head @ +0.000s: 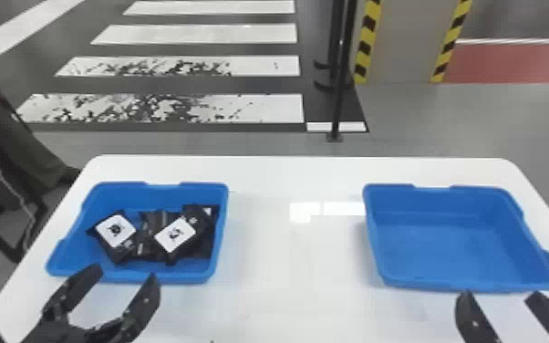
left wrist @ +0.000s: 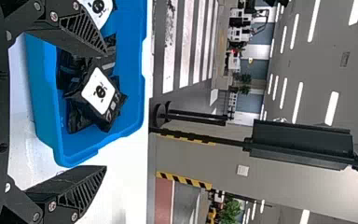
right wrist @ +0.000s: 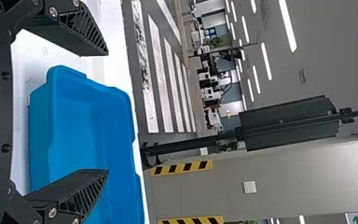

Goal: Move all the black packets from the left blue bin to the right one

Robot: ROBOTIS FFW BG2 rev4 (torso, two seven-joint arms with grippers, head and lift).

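My left gripper (head: 125,273) stands open at the near edge of the left blue bin (head: 139,276), nothing between its fingers. Inside that bin several black packets lie in a pile, among them a white-labelled packet (head: 116,231) at the left and another labelled packet (head: 175,235) further right. The left wrist view has the left gripper (left wrist: 106,109) open, with a black packet (left wrist: 98,93) in the bin beyond. My right gripper (head: 501,296) is open just in front of the right blue bin (head: 456,246), which holds no packets. In the right wrist view the right gripper (right wrist: 107,112) is also open.
Both bins stand on a white table (head: 296,273), with a wide stretch of tabletop between them. Behind the table a black pole (head: 339,91) rises from the floor. Dark draped material (head: 18,118) hangs beyond the table's left side.
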